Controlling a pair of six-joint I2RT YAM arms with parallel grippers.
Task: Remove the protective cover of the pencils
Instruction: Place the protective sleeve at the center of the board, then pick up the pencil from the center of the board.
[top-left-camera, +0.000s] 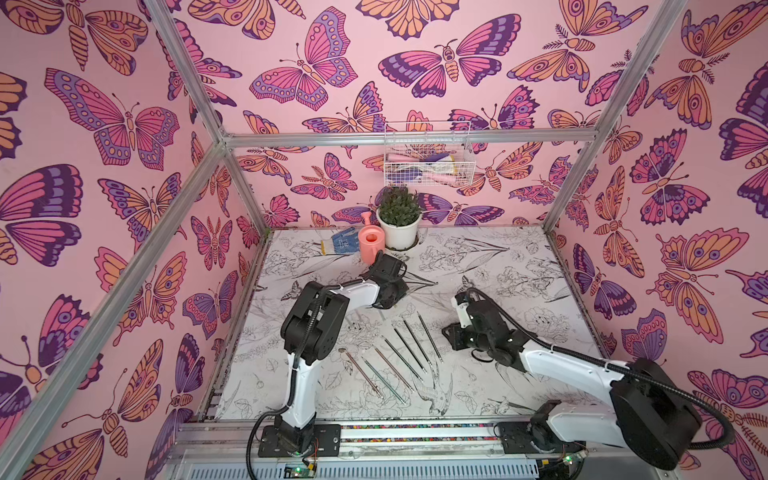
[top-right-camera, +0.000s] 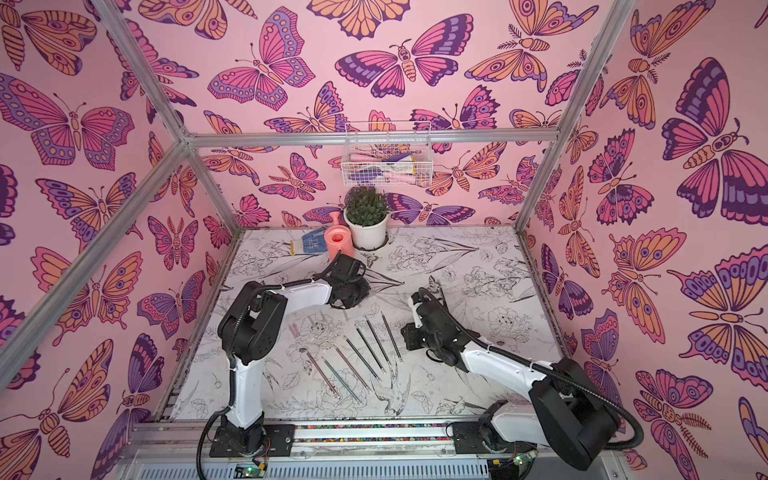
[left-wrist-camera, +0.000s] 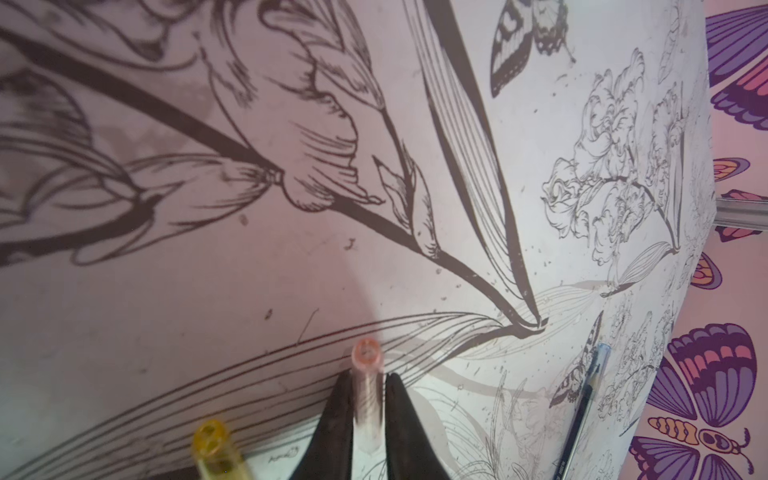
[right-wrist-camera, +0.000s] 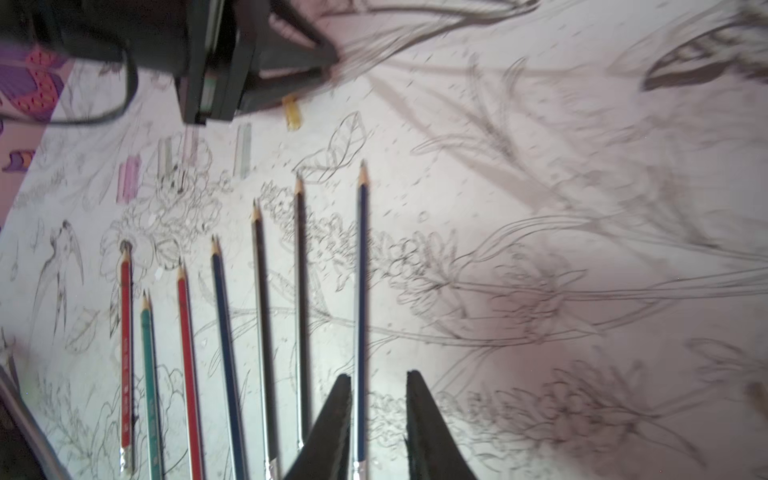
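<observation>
so the pencils are laid out in a slanted row of seven on the table, between the two arms and toward the front edge, and in the right wrist view their sharpened tips are all seen bare

the left gripper is held low over the table just behind the row, and its fingers are opening around a pink cap, so the cap is being let go with its open end sticking out past the tips. a yellow cap is seen lying on the table right beside that gripper. a purple cap and a greyish cap are left loose on the table too, between the pencil tips and the left arm

the right gripper is moving over the eraser end of the row with its fingers set apart. a blue pencil, the outermost one, is seen running between them, close to one finger, and it can't be told whether it's touched

in both top views the fingertips are hidden under the wrists, so only the wrist views are any use there

at the back wall a pink watering can, a white plant pot and a blue glove are bunched together, well apart from the pencils, and a wire basket is hung above them
</observation>
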